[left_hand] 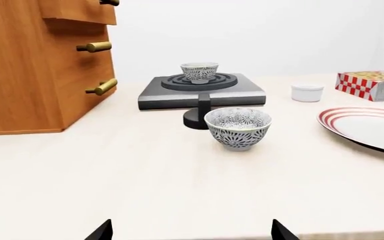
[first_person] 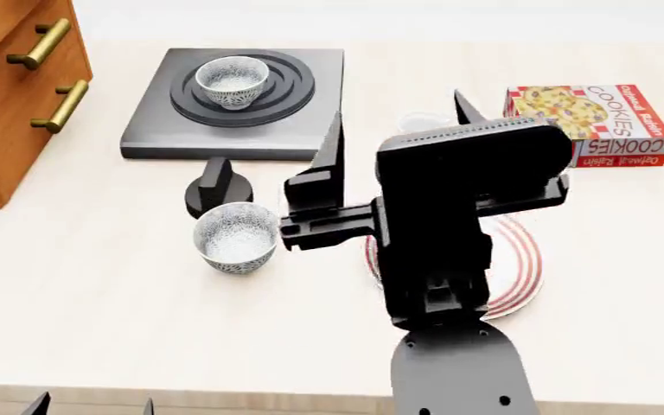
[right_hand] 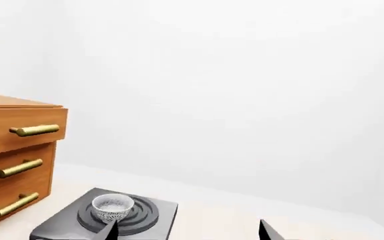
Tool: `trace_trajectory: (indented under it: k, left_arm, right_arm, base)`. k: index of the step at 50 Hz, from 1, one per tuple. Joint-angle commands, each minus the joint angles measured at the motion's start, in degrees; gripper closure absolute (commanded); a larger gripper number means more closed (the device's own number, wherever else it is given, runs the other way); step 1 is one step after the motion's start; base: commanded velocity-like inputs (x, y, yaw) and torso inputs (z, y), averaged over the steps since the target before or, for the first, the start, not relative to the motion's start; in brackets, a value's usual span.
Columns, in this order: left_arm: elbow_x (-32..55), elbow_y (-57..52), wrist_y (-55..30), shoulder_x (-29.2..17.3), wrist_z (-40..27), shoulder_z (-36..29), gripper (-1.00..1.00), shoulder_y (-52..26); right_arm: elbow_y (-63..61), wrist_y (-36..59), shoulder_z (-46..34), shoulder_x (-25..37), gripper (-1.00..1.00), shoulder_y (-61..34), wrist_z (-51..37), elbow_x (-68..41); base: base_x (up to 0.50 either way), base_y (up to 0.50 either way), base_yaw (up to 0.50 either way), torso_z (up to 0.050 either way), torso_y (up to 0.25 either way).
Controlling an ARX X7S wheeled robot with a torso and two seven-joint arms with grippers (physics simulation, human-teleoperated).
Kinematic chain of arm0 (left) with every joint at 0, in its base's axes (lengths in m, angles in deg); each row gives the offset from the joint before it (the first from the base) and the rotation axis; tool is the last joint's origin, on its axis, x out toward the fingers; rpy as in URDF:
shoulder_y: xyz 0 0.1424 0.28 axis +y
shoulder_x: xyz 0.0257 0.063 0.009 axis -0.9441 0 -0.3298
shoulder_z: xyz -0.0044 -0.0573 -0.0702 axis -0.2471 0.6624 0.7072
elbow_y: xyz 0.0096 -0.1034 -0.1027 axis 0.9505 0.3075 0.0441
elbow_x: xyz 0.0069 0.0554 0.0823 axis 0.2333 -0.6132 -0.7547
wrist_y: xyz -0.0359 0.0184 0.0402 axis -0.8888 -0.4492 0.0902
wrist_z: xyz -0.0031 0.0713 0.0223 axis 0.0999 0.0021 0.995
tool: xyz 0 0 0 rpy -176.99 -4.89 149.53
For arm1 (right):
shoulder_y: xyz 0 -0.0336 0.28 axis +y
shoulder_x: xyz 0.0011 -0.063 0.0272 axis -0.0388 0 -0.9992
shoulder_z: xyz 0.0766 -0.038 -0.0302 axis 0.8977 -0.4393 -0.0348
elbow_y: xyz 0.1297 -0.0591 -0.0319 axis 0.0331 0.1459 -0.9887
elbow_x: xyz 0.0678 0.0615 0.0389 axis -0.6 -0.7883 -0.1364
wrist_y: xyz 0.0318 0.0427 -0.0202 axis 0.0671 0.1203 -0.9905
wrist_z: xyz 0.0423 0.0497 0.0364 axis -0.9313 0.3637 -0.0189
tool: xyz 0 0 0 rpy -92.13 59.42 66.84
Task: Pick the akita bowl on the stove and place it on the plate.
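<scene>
Head view shows the akita bowl (first_person: 234,81) sitting upright on the stove (first_person: 153,130), centred in the burner rings. Its twin bowl (first_person: 236,238) stands on the table (first_person: 101,294) just in front of the knob (first_person: 212,185). The right gripper (first_person: 396,130) hangs spread and empty, its arm partly covering the plate (first_person: 521,259). The left gripper (left_hand: 188,231) is spread too, empty, at the table's near edge.

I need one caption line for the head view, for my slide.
Right arm raised above the plate; one akita bowl on the stove, its twin beside the knob.
</scene>
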Motion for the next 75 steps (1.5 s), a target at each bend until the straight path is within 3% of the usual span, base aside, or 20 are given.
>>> trace_trajectory:
  k: [1, 5, 12, 24, 33, 63, 69, 75]
  left_arm:
    - [0.45, 0.26, 0.02, -0.66, -0.79, -0.89, -1.00, -0.14]
    - [0.54, -0.73, -0.64, -0.91, -1.13, -1.19, -1.00, 0.11]
    - [0.53, 0.21, 0.09, -1.21, -1.53, -1.71, -1.00, -0.11]
    - [0.85, 0.60, 0.52, -1.74, -2.23, -2.23, -1.00, -0.33]
    - [1.34, 0.67, 0.84, -1.99, -2.71, -2.49, -1.00, -0.32]
    - [0.17, -0.61, 1.25, -3.52, -4.29, -4.75, -1.00, -0.50]
    - [-1.69, -2.49, -0.21, -4.66, -4.19, -6.02, -1.00, -1.48]
    - [-0.73, -11.61, -8.44, -5.36, -3.80, -5.64, -1.00, -4.93]
  right_arm:
    - [-6.44, 23.24, 4.03, 1.96, -1.00, -19.85, 3.39, -4.15]
    - [-9.38, 28.85, 8.37, 3.67, -1.00, -20.93, 5.18, -6.18]
    - [-16.15, 31.09, 11.98, 6.08, -1.00, -14.91, 4.66, -5.98]
    - [-14.92, 20.01, 20.07, 2.95, -1.00, -2.51, 2.03, -5.84]
    - [-12.54, 15.05, 16.98, 4.85, -1.00, 1.75, 1.66, -4.27]
    - [-13.13, 13.82, 15.04, 6.48, -1.00, 2.99, 1.89, -5.53]
    - [-13.24, 13.90, 14.92, 6.65, -1.00, 3.06, 1.71, -5.73]
    - [-13.72, 14.53, 14.65, 6.84, -1.00, 2.99, 1.43, -5.86]
  base:
    - [0.00, 0.00, 0.00, 0.000, 0.000]
    - [0.00, 0.00, 0.00, 0.000, 0.000]
    - [0.00, 0.00, 0.00, 0.000, 0.000]
    - [0.00, 0.00, 0.00, 0.000, 0.000]
    - [0.00, 0.00, 0.00, 0.000, 0.000]
    - [0.00, 0.00, 0.00, 0.000, 0.000]
    - [0.00, 0.00, 0.00, 0.000, 0.000]
    - [0.00, 0.00, 0.00, 0.000, 0.000]
